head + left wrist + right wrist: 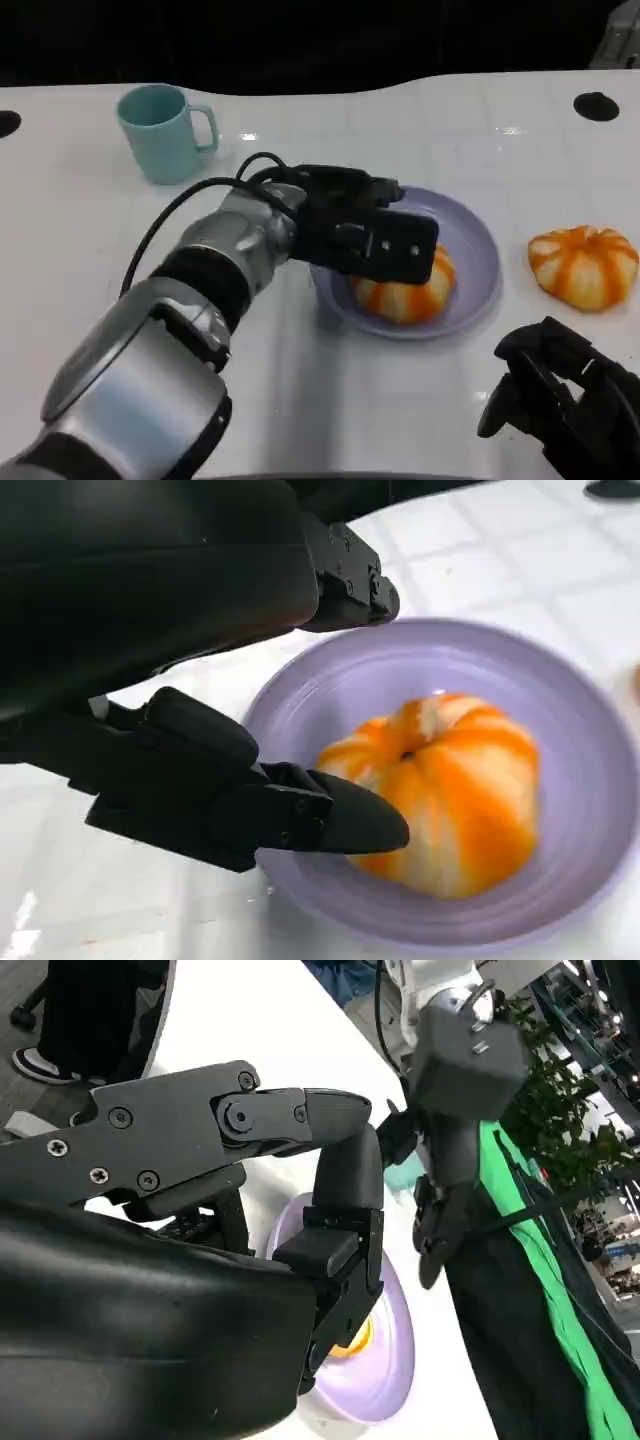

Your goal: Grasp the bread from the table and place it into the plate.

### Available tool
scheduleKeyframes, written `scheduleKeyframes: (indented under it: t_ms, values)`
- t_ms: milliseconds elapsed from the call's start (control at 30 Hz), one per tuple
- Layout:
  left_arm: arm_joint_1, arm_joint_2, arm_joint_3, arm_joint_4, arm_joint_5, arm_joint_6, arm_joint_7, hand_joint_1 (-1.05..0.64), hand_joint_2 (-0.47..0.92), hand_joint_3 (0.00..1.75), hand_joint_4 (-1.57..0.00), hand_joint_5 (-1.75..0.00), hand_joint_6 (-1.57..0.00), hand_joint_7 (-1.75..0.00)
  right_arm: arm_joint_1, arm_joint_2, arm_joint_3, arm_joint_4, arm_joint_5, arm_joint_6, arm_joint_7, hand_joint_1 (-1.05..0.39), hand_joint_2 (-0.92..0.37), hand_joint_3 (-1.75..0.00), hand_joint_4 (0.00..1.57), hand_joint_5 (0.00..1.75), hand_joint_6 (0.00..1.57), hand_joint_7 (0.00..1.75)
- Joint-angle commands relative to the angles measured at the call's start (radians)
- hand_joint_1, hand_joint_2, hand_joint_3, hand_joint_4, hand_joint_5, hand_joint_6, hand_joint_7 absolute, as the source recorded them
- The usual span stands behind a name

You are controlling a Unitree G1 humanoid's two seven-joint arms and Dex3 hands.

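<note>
Orange-striped bread point(405, 290) is sitting inside the lavender plate point(478, 245), directly under the left hand point(365, 235), whose fingers point(340, 820) are spreading apart just above it, gripping nothing. A second bread point(584, 265) is lying on the white table point(420, 130) beside the plate. Nearer the robot, the right hand point(565, 395) is hovering with fingers curling loosely, holding nothing.

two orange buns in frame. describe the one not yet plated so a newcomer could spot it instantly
Start at the lavender plate in the middle of the white table, then look toward the robot's right. The loose bread lies there on the bare tabletop, apart from the plate's rim. Unlike its twin in the plate under the left hand, nothing touches it.
</note>
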Motion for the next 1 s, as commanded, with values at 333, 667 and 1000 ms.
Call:
scheduleKeyframes:
  t_ms: [333,667,1000]
  values:
    - [0.122,0.087,0.354,-0.094,-0.435,-0.153,-0.32,-0.8,0.92,0.39,-0.14,-0.14,-0.2,-0.04,-0.015,-0.005,-0.013,0.009,0.013,-0.012,0.005,-0.44,-0.92,-0.23,0.6,1.71,0.55,1.32]
    - [0.236,0.074,0.551,-0.182,-0.692,-0.077,-0.475,-0.73,0.92,0.3,-0.2,-0.73,-0.42,-0.08,-0.013,-0.003,-0.009,-0.001,0.014,-0.005,-0.004,-0.44,-0.92,-0.2,0.61,1.69,0.55,1.32]
    - [0.665,0.028,0.719,-0.856,-1.083,0.43,-0.446,-0.6,0.92,0.36,-0.51,-1.63,-0.46,-1.33,-0.006,-0.003,-0.004,-0.012,0.007,-0.002,-0.011,-0.44,-0.92,-0.23,0.6,1.71,0.55,1.32]
